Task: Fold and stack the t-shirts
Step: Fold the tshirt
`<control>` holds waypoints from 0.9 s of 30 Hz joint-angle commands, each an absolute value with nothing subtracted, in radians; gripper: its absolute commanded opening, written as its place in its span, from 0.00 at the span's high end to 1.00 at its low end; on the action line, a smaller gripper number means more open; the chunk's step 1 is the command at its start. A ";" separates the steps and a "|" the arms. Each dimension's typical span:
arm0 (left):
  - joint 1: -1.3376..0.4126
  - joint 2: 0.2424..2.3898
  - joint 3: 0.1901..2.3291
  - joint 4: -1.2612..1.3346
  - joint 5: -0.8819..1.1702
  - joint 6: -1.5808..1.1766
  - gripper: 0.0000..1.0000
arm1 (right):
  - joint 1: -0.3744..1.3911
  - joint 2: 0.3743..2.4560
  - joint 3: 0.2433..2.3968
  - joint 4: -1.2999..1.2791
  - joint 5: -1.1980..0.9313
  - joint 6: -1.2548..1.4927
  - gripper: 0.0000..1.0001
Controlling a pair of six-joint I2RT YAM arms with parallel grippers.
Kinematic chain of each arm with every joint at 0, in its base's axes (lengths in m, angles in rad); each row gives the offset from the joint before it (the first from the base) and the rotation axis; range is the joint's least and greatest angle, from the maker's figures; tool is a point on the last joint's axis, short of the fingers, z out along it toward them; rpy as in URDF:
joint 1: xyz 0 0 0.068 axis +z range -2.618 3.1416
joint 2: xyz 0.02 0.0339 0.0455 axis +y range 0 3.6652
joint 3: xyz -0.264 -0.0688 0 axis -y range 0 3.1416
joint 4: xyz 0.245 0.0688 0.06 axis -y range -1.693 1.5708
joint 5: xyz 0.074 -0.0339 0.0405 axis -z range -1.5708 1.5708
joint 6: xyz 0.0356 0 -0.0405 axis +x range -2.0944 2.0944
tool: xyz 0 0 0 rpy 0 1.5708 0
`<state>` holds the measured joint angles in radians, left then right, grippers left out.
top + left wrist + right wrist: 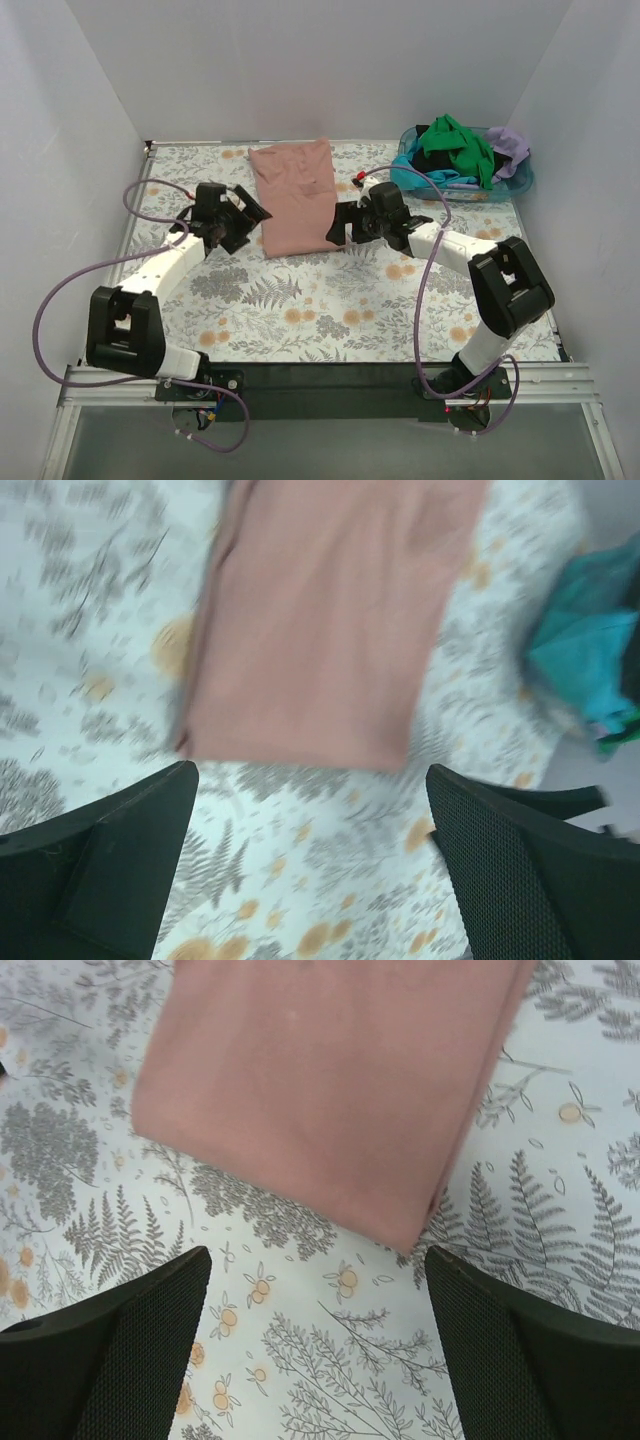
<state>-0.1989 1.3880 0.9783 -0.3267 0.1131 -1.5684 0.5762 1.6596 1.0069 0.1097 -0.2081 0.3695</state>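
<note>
One folded pink shirt [293, 195] lies on the worktop [300, 305], with an empty hand at either side.

The left hand [250, 222] sits just beside the shirt's left edge, its fingers [120, 860] spread wide with nothing between them. Its wrist view is blurred, but shows the shirt's near end ahead of the fingertips and apart from them. The pink shirt lies flat in the middle, a long rectangle running from the far edge toward the arms. The right hand [338, 222] is at the shirt's near right corner, also spread wide and empty. At the far right corner stands the basket [500, 193], heaped with a green shirt [460, 145], black cloth [435, 160] and a lilac shirt [512, 145].
</note>
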 commanded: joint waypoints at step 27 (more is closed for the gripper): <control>-0.454 1.652 0.709 -0.236 0.123 -1.635 1.00 | 0.584 1.690 0.804 0.132 -0.118 0.551 0.99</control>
<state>-0.3626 1.6928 0.8227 -0.1349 0.1806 -1.6238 0.5613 1.7985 0.9169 0.1612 -0.1478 0.5320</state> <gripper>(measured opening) 0.043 0.031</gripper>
